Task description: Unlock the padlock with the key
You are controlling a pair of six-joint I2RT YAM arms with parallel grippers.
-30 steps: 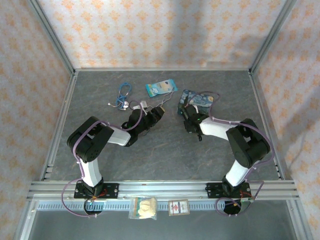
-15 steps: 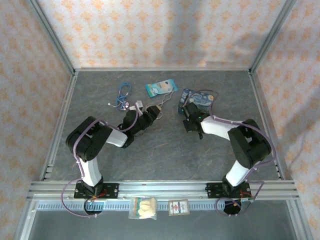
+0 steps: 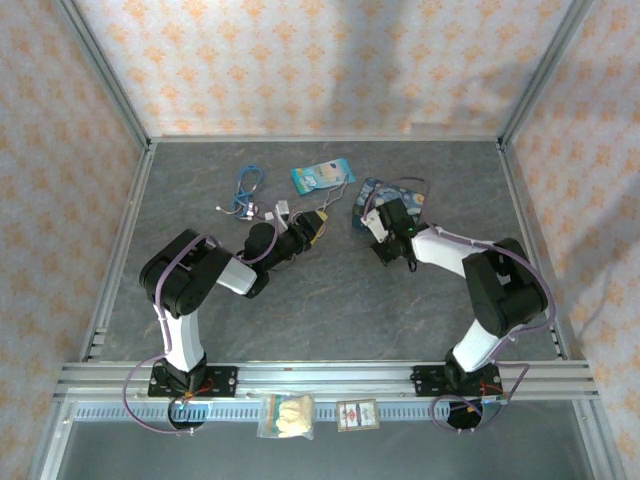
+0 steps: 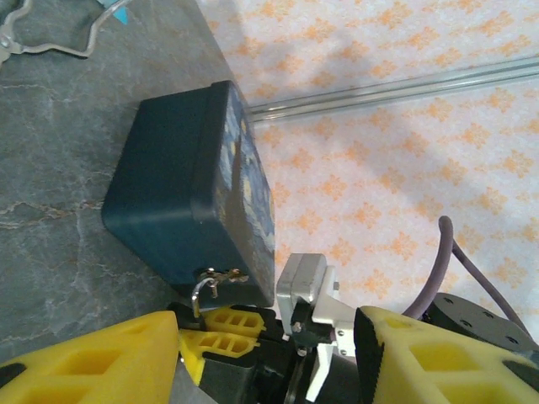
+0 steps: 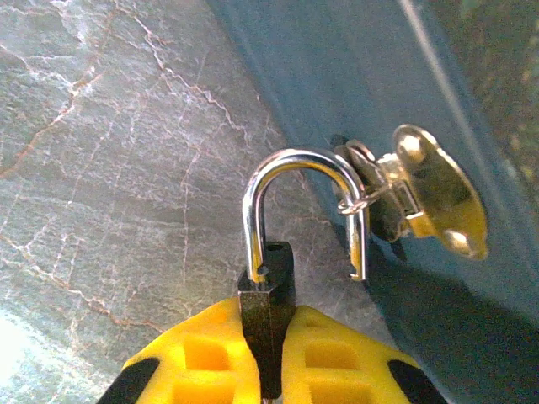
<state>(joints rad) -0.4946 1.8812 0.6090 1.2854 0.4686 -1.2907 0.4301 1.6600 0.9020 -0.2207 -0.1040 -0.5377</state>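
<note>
Against the tin's [image 4: 181, 168] latch side, the right gripper [image 5: 268, 337] is clamped on the padlock [image 5: 268, 290] body. The shackle is open, its free leg through the latch ring [image 5: 354, 202]. The left gripper [image 3: 316, 220] sits just left of the tin, fingers apart. The left wrist view gives the tin's whole side wall; the right wrist view gives the shackle's loose tip. Grey marbled table [image 3: 330, 300] lies open nearer than the tin, with patterned walls [image 3: 300, 60] beyond it.

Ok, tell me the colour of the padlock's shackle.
Shiny silver; the padlock shows best from the right wrist.
</note>
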